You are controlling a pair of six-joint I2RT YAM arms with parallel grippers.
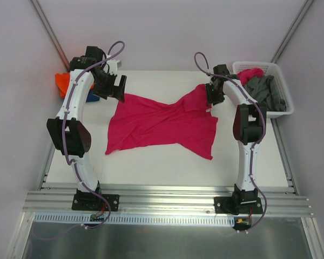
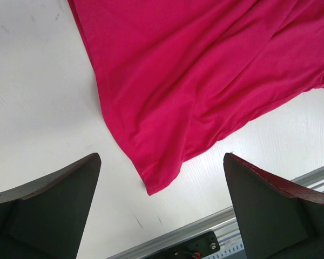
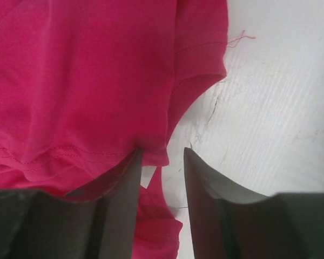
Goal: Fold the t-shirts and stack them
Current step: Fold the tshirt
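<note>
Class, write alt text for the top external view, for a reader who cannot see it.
A magenta t-shirt lies crumpled on a white table between two robot arms, the left gripper open by its far left corner, the right gripper over its far right edge. A white basket at far right holds grey cloth; orange cloth lies at far left.

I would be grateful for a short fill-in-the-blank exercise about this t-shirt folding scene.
The t-shirt spread on the table is ___ in colour.
The left gripper has its jaws wide ___.
The white basket holds mostly ___ cloth.
The orange t-shirt lies at the table's far ___ corner.
Missing words: magenta; open; grey; left.
</note>
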